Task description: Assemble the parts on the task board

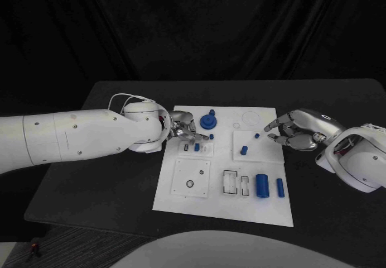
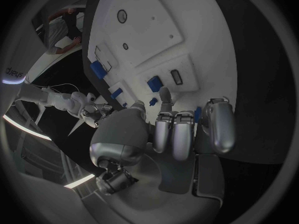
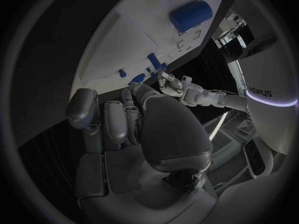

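The white task board (image 1: 226,209) lies flat mid-tabletop. Near its far edge stands a blue round stepped part (image 1: 209,121); two blue cylinders (image 1: 262,185) lie toward its near right corner, and small blue pegs (image 1: 244,149) stand mid-board.

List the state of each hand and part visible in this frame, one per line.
left hand: over the board's left edge, fingers curled, grasp unclear.
right hand: at the board's right edge, fingers curled, holding nothing visible.
large blue cylinder: lying loose on the task board.
slim blue cylinder: lying beside it.
round blue part: standing upright.
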`<move>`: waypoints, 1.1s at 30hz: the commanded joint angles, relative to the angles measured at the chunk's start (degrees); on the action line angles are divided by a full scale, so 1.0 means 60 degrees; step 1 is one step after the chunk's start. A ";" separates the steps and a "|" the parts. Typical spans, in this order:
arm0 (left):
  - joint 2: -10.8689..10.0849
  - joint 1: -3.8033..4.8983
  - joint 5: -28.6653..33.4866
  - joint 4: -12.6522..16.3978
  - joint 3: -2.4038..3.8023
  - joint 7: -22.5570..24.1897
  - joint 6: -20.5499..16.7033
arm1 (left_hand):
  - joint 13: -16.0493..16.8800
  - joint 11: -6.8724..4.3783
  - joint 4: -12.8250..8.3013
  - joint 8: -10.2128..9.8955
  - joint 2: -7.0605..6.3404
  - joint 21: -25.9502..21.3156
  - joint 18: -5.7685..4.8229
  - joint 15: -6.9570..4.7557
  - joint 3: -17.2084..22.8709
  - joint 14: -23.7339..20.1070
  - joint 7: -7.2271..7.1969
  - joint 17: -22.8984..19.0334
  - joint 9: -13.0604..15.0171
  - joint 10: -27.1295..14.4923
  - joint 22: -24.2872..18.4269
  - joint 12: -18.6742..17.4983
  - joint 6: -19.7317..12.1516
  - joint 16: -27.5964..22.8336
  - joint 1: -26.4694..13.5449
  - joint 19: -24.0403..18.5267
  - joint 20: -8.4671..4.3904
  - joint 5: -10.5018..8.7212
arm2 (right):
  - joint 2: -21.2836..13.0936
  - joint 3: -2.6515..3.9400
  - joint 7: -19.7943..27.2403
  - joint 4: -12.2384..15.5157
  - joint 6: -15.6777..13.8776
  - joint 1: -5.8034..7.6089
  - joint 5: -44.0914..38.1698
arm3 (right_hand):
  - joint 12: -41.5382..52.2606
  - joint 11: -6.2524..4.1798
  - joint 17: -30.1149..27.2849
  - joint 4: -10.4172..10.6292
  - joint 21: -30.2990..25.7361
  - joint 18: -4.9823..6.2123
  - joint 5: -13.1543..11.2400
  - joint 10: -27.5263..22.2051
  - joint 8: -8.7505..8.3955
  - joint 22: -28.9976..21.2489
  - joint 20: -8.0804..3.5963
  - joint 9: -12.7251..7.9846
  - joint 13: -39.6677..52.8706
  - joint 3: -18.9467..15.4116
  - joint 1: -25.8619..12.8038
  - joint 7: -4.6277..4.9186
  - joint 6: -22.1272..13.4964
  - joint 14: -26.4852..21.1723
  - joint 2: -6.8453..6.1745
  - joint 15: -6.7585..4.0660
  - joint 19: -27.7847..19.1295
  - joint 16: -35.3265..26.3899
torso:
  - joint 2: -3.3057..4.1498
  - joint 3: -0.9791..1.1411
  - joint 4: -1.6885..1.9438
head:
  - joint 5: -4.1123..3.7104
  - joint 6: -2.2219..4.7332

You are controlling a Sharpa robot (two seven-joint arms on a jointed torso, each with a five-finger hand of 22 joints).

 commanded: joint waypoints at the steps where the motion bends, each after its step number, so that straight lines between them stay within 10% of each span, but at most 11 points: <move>1: -0.0012 0.0119 0.0057 -0.0009 0.0012 0.0331 -0.0373 | 0.2286 0.0046 -0.0001 -0.0047 -0.0004 0.0046 0.0086 0.0008 -0.0060 0.0891 0.0010 0.2240 -0.0013 0.0813 0.1725 0.0032 -0.0075 -0.0007 -0.0032 0.0054 0.0013 -0.0025 | -0.0002 0.0005 -0.0159 0.0000 0.0038 -0.0023 -0.0007 | -0.0064 -0.0021 -0.0004 0.0004 -0.0064 0.0151 0.0059 -0.0052 -0.0042 0.1189 -0.0015 -0.0016 -0.0168 0.0060 -0.0064 0.0046 0.0028 0.0123 0.0036 0.0052 -0.0057 -0.0035 | -0.0004 -0.0001 -0.0003 | -0.0027 -0.0001; 18: -0.0266 0.0409 0.0057 0.0040 0.0014 0.0065 0.0160 | 0.2342 -0.0045 -0.0102 0.0156 0.0072 0.0143 0.0072 -0.0052 -0.0154 0.0952 -0.0116 0.2377 0.0100 0.0870 0.1750 0.0097 0.0318 0.0064 0.0708 0.0112 -0.0020 0.0558 | -0.0021 0.0005 -0.0141 0.0006 -0.0010 -0.0023 -0.0007 | -0.0064 -0.0023 0.0001 -0.0001 -0.0060 0.0150 0.0059 -0.0050 -0.0047 0.1190 -0.0015 -0.0018 -0.0165 0.0070 -0.0072 0.0047 0.0022 0.0123 0.0033 0.0050 -0.0056 -0.0034 | -0.0003 0.0010 -0.0007 | -0.0089 -0.0001; 26: -0.0204 0.0883 0.0045 -0.0490 0.0013 0.0112 0.0439 | 0.2396 -0.0061 -0.0157 0.0186 -0.0052 0.0214 0.0057 -0.0067 -0.0169 0.0995 -0.0131 0.2481 0.0154 0.0918 0.1770 0.0158 0.0310 0.0119 0.1049 0.0143 -0.0035 0.0659 | -0.0011 0.0005 -0.0131 0.0009 -0.0002 -0.0024 -0.0006 | -0.0063 -0.0023 0.0001 -0.0002 -0.0063 0.0151 0.0058 -0.0049 -0.0050 0.1189 -0.0015 -0.0020 -0.0164 0.0072 -0.0078 0.0049 0.0019 0.0124 0.0029 0.0050 -0.0057 -0.0035 | 0.0003 -0.0004 0.0003 | -0.0076 -0.0001; 33: -0.0026 0.1009 0.0063 -0.1219 0.0011 0.0035 0.0945 | 0.2378 -0.0062 -0.0176 0.0215 -0.0096 0.0169 0.0065 -0.0067 -0.0174 0.0985 -0.0132 0.2457 0.0213 0.0902 0.1759 0.0137 0.0279 0.0106 0.1203 0.0123 -0.0038 0.0689 | -0.0006 0.0005 -0.0153 0.0013 0.0038 -0.0023 -0.0006 | -0.0063 -0.0023 0.0001 -0.0002 -0.0063 0.0151 0.0058 -0.0049 -0.0050 0.1189 -0.0015 -0.0020 -0.0164 0.0072 -0.0078 0.0049 0.0019 0.0124 0.0029 0.0050 -0.0057 -0.0035 | 0.0015 -0.0011 -0.0001 | -0.0075 -0.0001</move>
